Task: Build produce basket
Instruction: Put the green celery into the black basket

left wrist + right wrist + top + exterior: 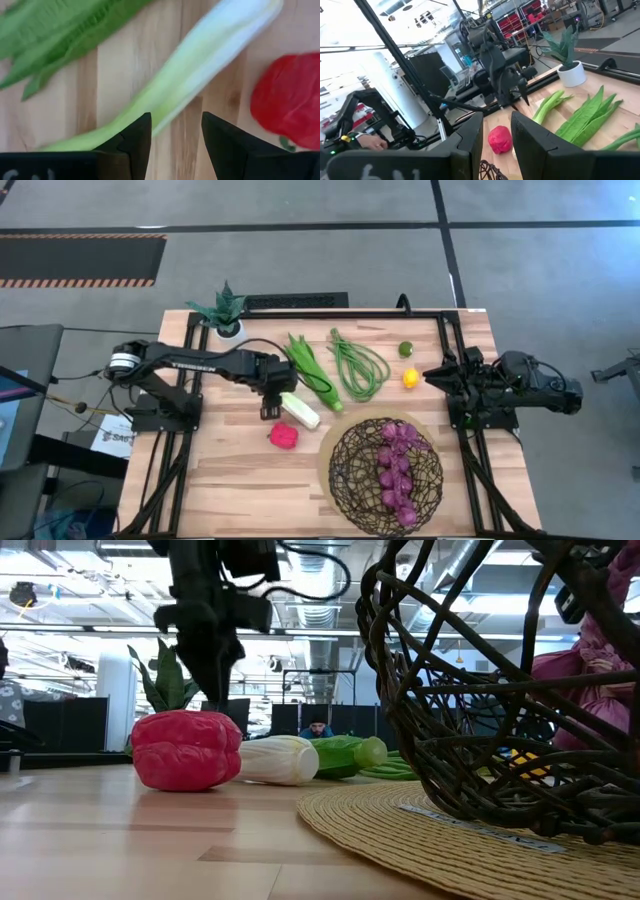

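Note:
The dark woven-wire basket [385, 475] stands on a round straw mat [450, 840] at the near right, with the string of purple bulbs inside. The white-green leek [300, 411] lies flat on the wood, with the red pepper [283, 435] just nearer. The green leafy stalk [310, 365], looped beans [358, 368], lime [406, 349] and lemon [410, 377] lie farther back. My left gripper [175, 137] hangs open above the leek [200, 65], pointing steeply down, with the pepper [287, 102] off to one side. My right gripper [496, 140] waits open at the right edge, pointing level.
A spiky plant in a white pot [226, 312] stands at the far left. A black frame rail [330, 312] runs along the table's far edge and down both sides. Bare wood lies left of the basket at the near edge.

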`<state>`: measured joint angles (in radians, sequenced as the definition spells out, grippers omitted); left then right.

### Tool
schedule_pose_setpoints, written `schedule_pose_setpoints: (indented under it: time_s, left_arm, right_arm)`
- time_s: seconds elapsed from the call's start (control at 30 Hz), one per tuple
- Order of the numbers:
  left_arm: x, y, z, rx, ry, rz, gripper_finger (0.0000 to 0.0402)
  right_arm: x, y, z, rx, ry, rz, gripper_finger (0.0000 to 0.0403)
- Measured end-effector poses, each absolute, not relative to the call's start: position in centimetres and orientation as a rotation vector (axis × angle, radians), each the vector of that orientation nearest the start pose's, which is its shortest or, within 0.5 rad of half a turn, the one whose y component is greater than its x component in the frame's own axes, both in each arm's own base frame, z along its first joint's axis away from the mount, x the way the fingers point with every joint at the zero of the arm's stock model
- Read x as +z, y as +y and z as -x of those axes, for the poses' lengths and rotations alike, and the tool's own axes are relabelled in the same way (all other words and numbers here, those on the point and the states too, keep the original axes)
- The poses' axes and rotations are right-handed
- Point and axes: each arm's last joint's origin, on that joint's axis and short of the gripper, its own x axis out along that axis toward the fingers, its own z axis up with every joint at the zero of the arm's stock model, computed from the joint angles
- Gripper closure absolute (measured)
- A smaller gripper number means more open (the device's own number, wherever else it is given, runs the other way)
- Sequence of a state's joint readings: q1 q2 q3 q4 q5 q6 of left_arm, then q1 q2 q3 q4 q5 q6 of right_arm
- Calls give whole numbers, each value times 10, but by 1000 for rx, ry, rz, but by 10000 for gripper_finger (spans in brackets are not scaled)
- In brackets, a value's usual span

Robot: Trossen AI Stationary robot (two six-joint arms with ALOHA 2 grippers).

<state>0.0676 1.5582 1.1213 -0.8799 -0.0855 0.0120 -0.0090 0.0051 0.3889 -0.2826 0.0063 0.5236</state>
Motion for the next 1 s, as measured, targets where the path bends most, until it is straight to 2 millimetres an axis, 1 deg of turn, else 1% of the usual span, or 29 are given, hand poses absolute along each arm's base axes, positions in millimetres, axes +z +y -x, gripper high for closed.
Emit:
schedule_pose_setpoints:
  time_s: [0.23,0.33,0.47,0.57,0.63,0.87,1.0]
  left_arm:
    - [208,22,-295,115,1379,-86,187]
    - [206,22,-295,48,1403,-176,171]
    - [203,22,-296,-52,1417,-277,169]
    - [198,22,-297,-137,1447,-369,173]
    - [194,23,-298,-139,1469,-412,174]
    - [164,26,-306,-183,1576,-481,175]
    - [147,28,-310,-163,1633,-535,175]
  right_arm:
    - [262,0,-57,18,-100,-523,282]
    - [262,0,-57,19,-99,-523,282]
    - [262,0,-57,21,-98,-523,282]
    - [262,0,-57,21,-98,-523,282]
    - [262,0,-57,21,-96,-523,282]
    - [262,0,-57,22,-99,-523,282]
    - [262,0,-57,21,-98,-523,282]
